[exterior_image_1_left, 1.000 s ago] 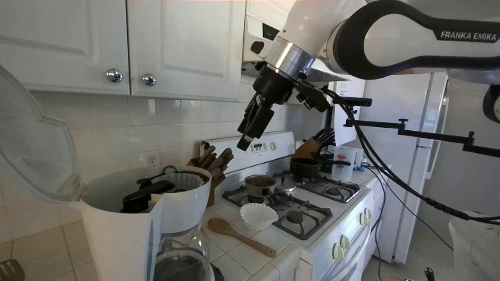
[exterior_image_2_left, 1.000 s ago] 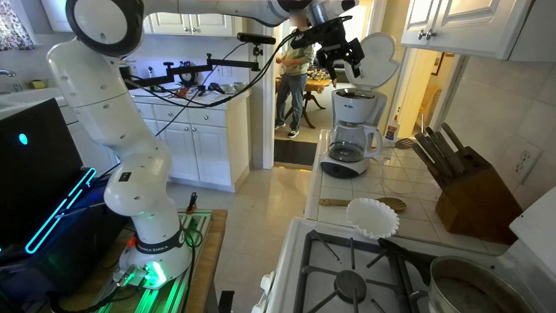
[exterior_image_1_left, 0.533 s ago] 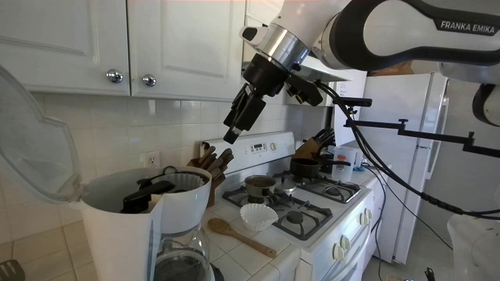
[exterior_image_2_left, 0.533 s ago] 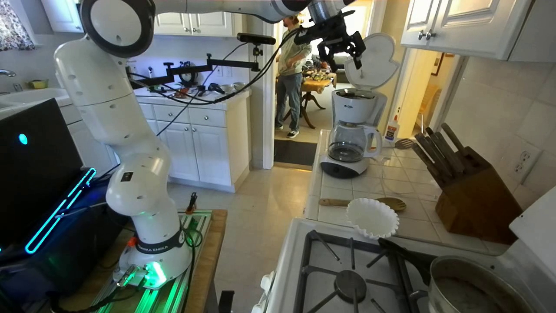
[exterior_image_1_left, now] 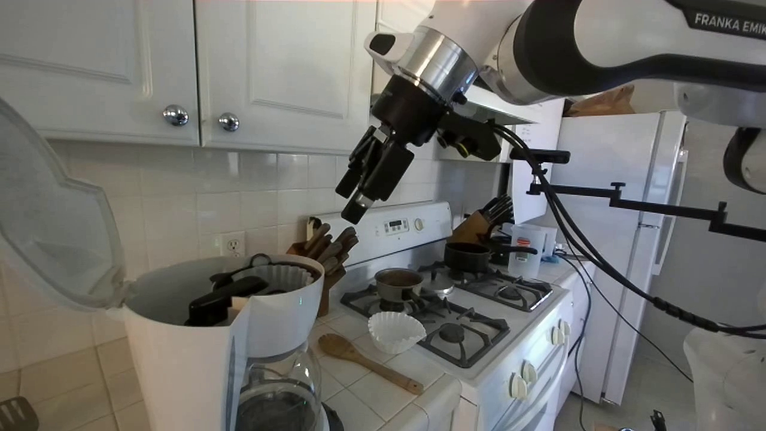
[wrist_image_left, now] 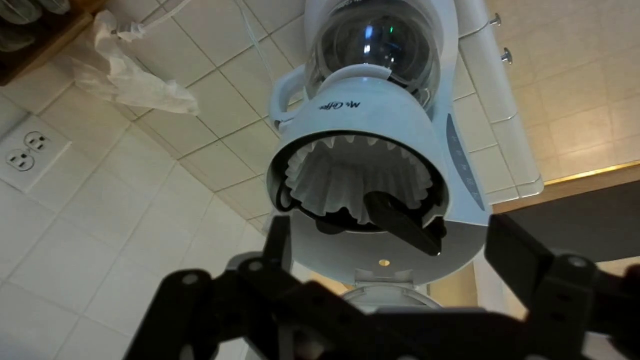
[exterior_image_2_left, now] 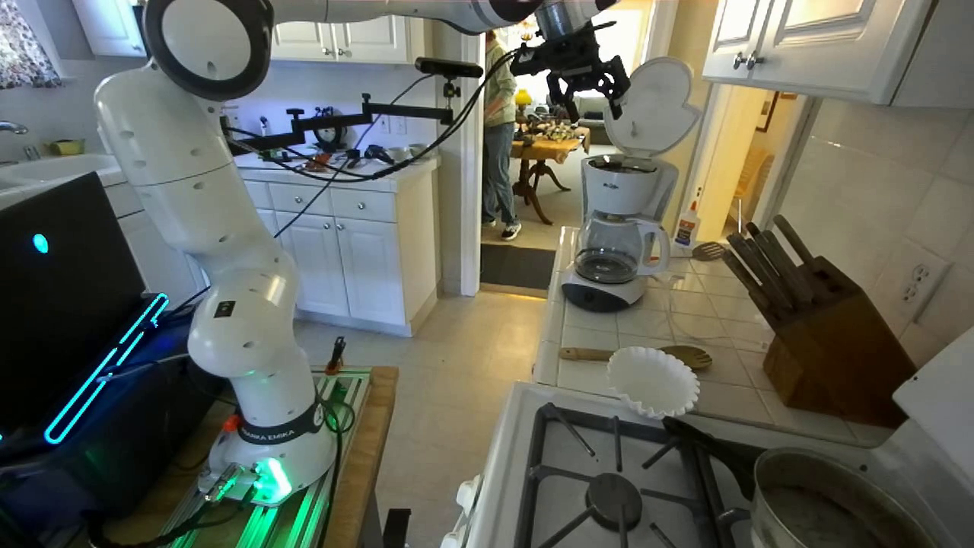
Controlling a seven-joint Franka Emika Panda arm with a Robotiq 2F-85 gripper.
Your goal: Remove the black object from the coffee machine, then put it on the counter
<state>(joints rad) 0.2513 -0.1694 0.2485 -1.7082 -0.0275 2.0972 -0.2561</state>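
Note:
The white coffee machine [exterior_image_1_left: 179,365] stands on the tiled counter [exterior_image_1_left: 359,404] with its lid [exterior_image_1_left: 54,227] raised; it also shows in an exterior view [exterior_image_2_left: 609,194] and in the wrist view [wrist_image_left: 370,112]. In its open top sits a black basket [wrist_image_left: 330,217] with a small loop handle and a pale fluted filter [wrist_image_left: 350,175] inside. A black arm [wrist_image_left: 400,222] lies across the basket's edge; it also shows in an exterior view [exterior_image_1_left: 227,299]. My gripper [wrist_image_left: 390,242] is open and empty, above and apart from the machine in both exterior views [exterior_image_1_left: 353,200] [exterior_image_2_left: 593,110].
A wooden spoon [exterior_image_1_left: 365,362] and a white fluted filter [exterior_image_1_left: 395,332] lie between machine and stove. A knife block [exterior_image_2_left: 829,342] stands by the wall. Pots [exterior_image_1_left: 398,284] sit on the stove. Cabinets [exterior_image_1_left: 287,72] hang above the counter. A glue bottle [exterior_image_2_left: 687,227] stands behind the machine.
My gripper has moved toward the coffee machine and turned slightly, staying above it. The machine and the black basket have not moved. A person in the background has shifted left.

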